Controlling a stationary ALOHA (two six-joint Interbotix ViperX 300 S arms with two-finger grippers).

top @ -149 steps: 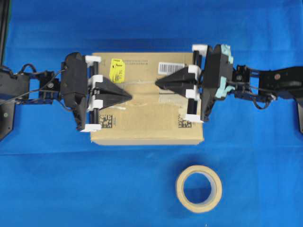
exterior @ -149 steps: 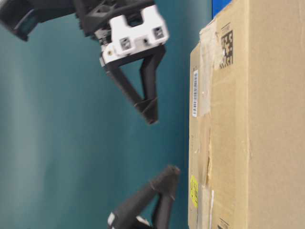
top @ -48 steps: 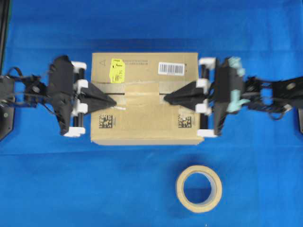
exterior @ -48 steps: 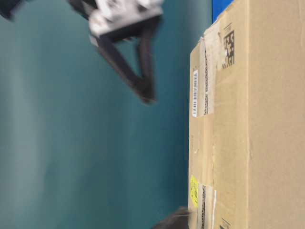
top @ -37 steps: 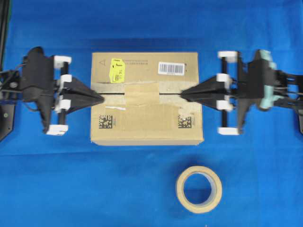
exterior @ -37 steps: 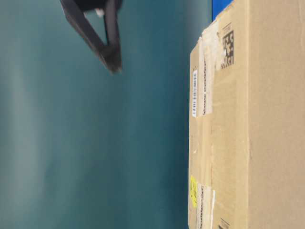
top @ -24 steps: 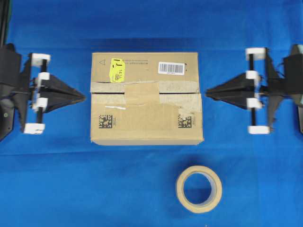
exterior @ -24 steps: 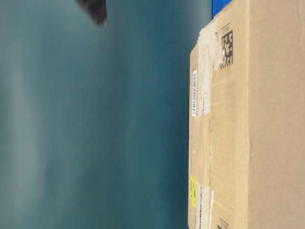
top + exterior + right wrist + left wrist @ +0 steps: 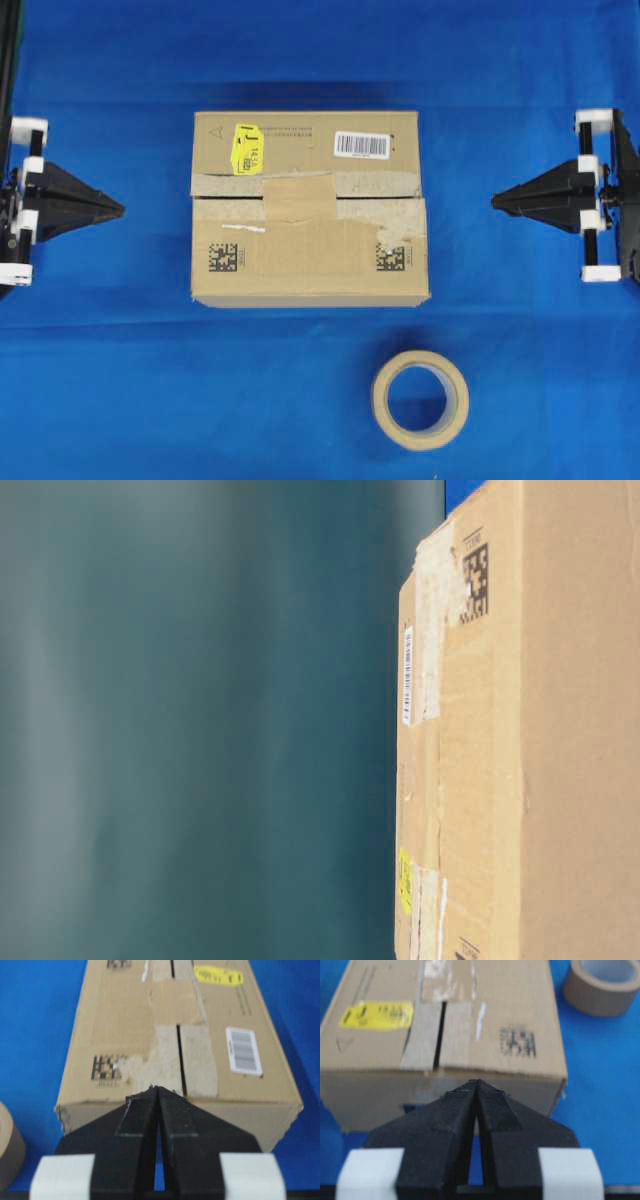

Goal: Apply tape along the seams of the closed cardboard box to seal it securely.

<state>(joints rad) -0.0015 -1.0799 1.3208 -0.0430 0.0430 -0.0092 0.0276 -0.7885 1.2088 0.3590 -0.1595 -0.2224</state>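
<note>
Blue cloth; cardboard box bears barcode label.

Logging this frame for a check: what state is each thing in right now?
cardboard box: closed, flat on the blue table.
seam: dark slit exposed at both ends, covered in the middle.
tape: stuck flat across the seam's middle.
tape roll: lying flat, apart from the box.
left gripper: shut, empty, clear of the box.
right gripper: shut, empty, clear of the box.
</note>
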